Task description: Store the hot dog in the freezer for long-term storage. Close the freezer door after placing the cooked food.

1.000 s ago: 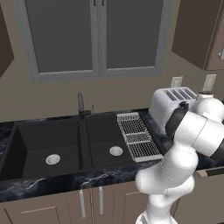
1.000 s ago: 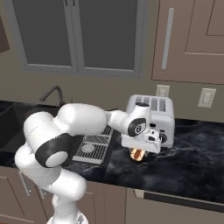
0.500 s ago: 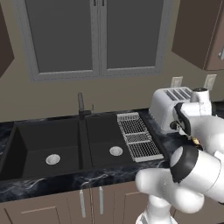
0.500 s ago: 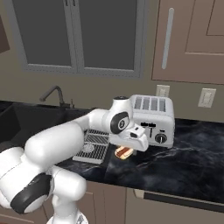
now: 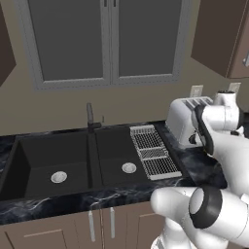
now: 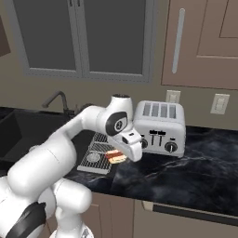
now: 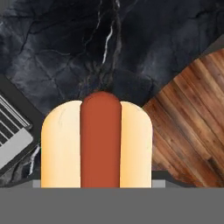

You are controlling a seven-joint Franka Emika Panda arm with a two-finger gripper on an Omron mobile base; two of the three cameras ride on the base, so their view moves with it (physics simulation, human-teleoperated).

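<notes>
The hot dog (image 6: 116,157), a tan bun with a red sausage on top, hangs just above the dark marble counter (image 6: 195,167), left of the toaster. My gripper (image 6: 124,152) is shut on it. In the hand view the hot dog (image 7: 97,142) stands at the bottom centre between my fingertips, with the counter (image 7: 87,43) below it. The freezer and the freezer door are out of view.
A silver toaster (image 6: 160,128) stands against the wall right of the hand. A wire drying rack (image 6: 95,155) lies left of the hot dog, beside the black double sink (image 5: 73,160). A round wooden surface shows beyond the counter's edge.
My arm has swung left along the counter, carrying the hot dog from in front of the toaster's left part towards the drying rack. The scene itself has not shifted.
</notes>
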